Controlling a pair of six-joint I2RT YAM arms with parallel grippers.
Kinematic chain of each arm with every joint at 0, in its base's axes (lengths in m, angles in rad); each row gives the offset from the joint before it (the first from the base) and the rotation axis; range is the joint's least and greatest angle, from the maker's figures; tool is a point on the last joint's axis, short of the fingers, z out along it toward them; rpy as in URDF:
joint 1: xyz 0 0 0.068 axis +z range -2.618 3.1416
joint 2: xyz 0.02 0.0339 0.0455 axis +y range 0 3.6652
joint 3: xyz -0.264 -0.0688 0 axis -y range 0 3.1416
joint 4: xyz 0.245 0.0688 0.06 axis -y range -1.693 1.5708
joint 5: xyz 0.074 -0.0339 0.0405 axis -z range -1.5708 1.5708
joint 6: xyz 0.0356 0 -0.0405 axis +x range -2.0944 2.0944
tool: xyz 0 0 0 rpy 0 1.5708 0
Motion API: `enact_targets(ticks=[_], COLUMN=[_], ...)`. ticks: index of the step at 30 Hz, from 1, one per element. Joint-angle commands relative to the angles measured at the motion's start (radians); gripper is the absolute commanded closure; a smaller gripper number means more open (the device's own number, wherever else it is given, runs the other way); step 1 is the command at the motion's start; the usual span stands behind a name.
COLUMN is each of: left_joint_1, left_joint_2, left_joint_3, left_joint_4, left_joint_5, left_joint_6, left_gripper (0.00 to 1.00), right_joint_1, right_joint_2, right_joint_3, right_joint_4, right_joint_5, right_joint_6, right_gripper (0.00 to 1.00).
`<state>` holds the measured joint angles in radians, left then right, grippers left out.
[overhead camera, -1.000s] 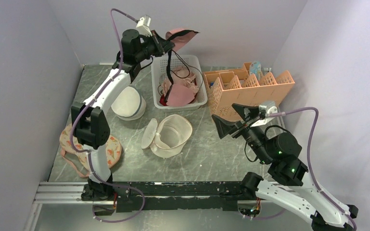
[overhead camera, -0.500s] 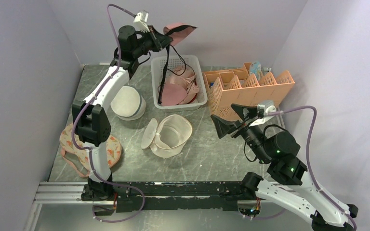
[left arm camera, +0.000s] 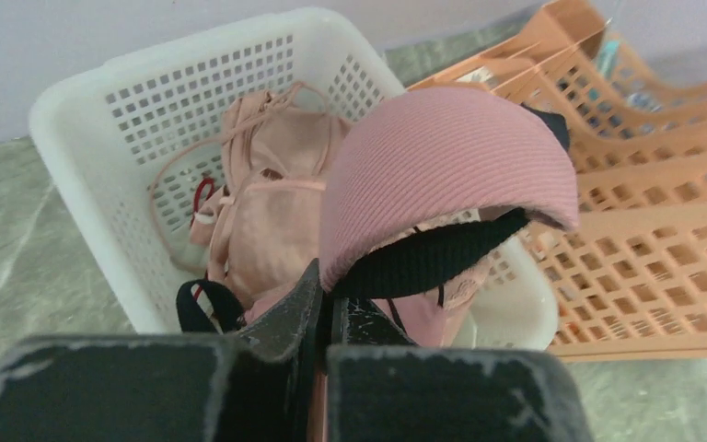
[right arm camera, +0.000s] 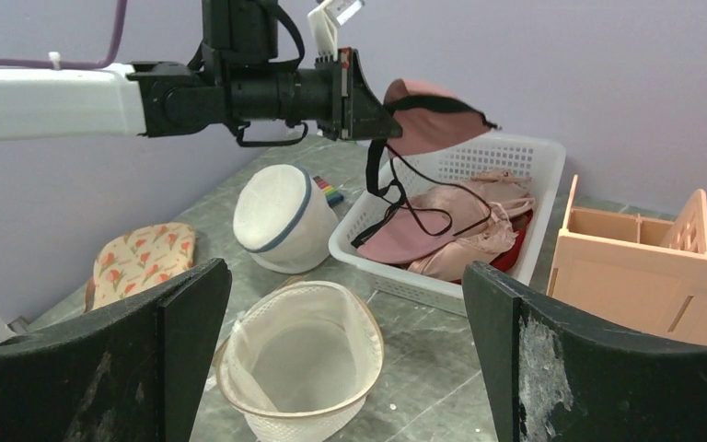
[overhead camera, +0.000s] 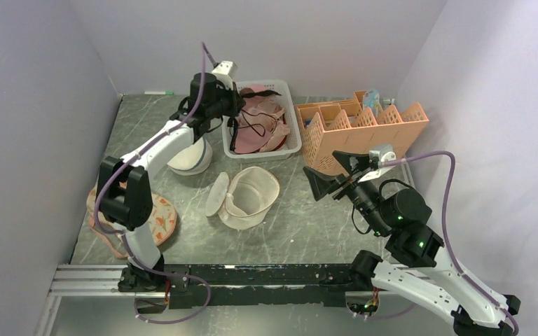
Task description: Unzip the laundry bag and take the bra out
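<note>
The left claw [left arm camera: 325, 299] pinches the black band of a pink bra [left arm camera: 442, 157] and holds it above the left side of a white basket [left arm camera: 193, 55]. The bra's black straps trail down onto the pink garments [left arm camera: 272, 216] heaped inside.

The cream mesh laundry bag [overhead camera: 249, 196] lies on the grey marbled surface [overhead camera: 308, 224] just in front of the basket. It is unzipped, its round lid flap thrown open to the left and its mouth facing up.

The right claw [overhead camera: 320, 162] is spread wide in the air, in front of and to the right of the basket, near an orange rack [overhead camera: 364, 129]. A white drum-shaped bag [overhead camera: 185, 150] stands just left of the basket, and a floral pouch [overhead camera: 157, 213] lies farther out to the basket's front-left.
</note>
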<state>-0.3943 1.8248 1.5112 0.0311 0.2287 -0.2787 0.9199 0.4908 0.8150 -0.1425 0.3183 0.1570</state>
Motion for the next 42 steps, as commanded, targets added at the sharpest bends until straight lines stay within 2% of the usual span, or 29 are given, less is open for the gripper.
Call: enact_targets(ticks=[1,9,16,22,28,30,34,35,42], left_joint_1=[-0.075,-0.17,-0.181,-0.205,-0.235,-0.239,-0.239,-0.239,-0.239], left_joint_2=[-0.071,0.026,0.032,0.1,0.136,0.105,0.058,0.047,-0.143], left_joint_3=[-0.063,-0.018,-0.057,0.002,-0.002,-0.057,-0.101,-0.105,-0.21], left_joint_4=[-0.037,-0.115,-0.07,-0.055,-0.105,-0.09,-0.132,-0.153,-0.212], left_joint_5=[-0.276,-0.493,-0.551,-0.632,-0.631,-0.6,-0.511,-0.493,-0.361], left_joint_6=[0.171,0.28,0.303,0.318,0.291,0.253,0.186,0.175,0.075], left_gripper=[0.93,0.93,0.93,0.93,0.92,0.83,0.51,0.46,0.27], right_joint_1=[-0.003,-0.002,-0.002,-0.003,-0.003,-0.002,-0.002,-0.003,-0.003], right_joint_2=[-0.002,0.002,-0.025,0.0,-0.017,-0.025,-0.014,-0.004,0.029], right_joint_3=[-0.013,0.002,-0.015,-0.01,-0.017,-0.022,-0.025,-0.023,-0.03], right_joint_4=[0.027,0.006,0.002,0.001,-0.009,-0.009,-0.007,-0.009,0.02], right_joint_5=[-0.008,-0.014,0.001,-0.008,0.006,0.012,0.022,0.023,0.002], right_joint_6=[-0.001,0.011,0.024,0.028,0.033,0.032,0.015,0.011,0.015], right_gripper=[0.01,0.01,0.01,0.01,0.02,0.02,0.02,0.02,0.02])
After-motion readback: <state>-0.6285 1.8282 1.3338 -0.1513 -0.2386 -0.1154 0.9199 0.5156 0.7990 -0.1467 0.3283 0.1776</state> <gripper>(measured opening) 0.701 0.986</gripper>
